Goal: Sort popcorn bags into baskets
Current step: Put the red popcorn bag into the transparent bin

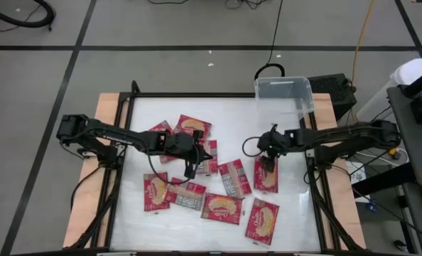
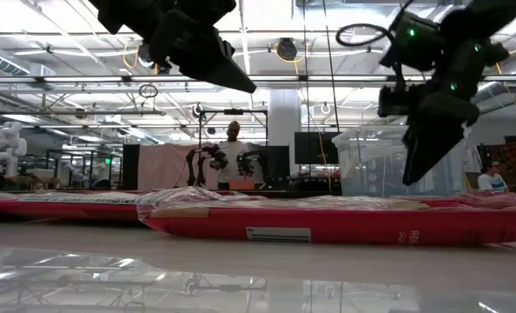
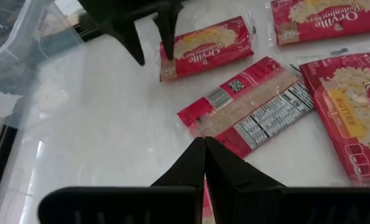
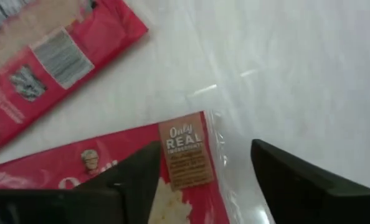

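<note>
Red popcorn bags (image 1: 222, 208) are lying scattered over the middle and near part of the white table (image 1: 147, 114), some face up, some showing greyish printed backs. Taking the clear basket (image 1: 283, 94) at the table's far right corner as the landmark: it is sitting right against the table's black frame, and the stretch of table just beside it toward the left is lying bare. The nearest packet (image 1: 266, 174) is lying well apart from the basket, toward the near side, with another packet (image 1: 234, 178) just beside it showing its back. The near edge is mostly bare, with only one bag reaching close to the frame.

The right hand (image 1: 268, 161) is hanging between the basket and that nearest packet, its arm reaching in level from the right edge and its fingers (image 4: 297, 180) standing wide over the packet's far end (image 4: 185, 152), gripping nothing. In the low view it is floating clear above the bags.

The left hand (image 1: 190, 171) is poised far from the basket, over the cluster of bags at the middle, arm stretched across from the left edge, its fingers (image 3: 191, 165) pressed together and empty.
</note>
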### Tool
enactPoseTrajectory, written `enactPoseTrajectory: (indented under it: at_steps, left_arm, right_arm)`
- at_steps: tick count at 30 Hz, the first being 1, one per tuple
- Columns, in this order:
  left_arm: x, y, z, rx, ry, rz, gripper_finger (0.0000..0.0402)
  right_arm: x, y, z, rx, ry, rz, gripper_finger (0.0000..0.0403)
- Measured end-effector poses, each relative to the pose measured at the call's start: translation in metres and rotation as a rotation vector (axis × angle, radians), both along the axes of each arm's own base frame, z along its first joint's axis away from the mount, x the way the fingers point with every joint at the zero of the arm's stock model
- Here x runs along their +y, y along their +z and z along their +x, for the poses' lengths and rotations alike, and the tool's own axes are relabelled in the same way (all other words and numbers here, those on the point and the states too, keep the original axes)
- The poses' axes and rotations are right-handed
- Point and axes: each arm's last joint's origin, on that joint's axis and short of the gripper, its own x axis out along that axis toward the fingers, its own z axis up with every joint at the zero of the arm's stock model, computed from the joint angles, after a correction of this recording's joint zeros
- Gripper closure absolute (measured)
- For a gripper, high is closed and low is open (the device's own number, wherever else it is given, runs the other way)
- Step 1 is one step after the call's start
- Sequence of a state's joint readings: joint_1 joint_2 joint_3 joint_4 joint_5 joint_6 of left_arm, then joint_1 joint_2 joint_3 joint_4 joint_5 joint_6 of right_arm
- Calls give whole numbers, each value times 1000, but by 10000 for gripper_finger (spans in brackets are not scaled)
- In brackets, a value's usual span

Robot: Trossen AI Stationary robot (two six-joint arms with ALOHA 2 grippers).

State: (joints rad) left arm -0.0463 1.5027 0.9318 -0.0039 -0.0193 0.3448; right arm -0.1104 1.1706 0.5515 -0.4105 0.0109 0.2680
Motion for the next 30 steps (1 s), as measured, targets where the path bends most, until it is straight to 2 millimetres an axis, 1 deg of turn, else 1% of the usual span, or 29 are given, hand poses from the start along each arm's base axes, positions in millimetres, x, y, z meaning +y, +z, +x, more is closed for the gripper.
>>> enactPoseTrajectory:
  at_steps: [2,5,8,10,13,15,19,20,25,30]
  left_arm:
    - [0,0,0,0,3,-4,387]
    - [0,0,0,0,3,-5,387]
    - [0,0,0,-5,2,-2,387]
    - [0,1,0,-8,1,-2,387]
    - [0,1,0,-10,1,-2,387]
    - [0,1,1,-12,1,-3,387]
    - [0,1,1,-16,4,-5,387]
    - [0,1,1,-17,5,-6,387]
    - [0,3,2,-31,16,-24,387]
    - [2,3,2,-40,57,-78,387]
  right_arm:
    - [0,-10,-3,-18,6,33,143]
    - [0,-23,-7,-16,4,36,142]
    - [1,-33,-11,-19,17,33,153]
    - [2,-35,-12,-20,27,28,170]
    - [4,-37,-11,-24,42,26,219]
    - [6,-37,-11,-31,53,25,265]
    - [8,-35,-6,-85,61,69,373]
    - [8,-34,-5,-105,63,78,387]
    - [9,-27,6,-236,68,69,396]
    - [6,-12,18,-342,62,-8,402]
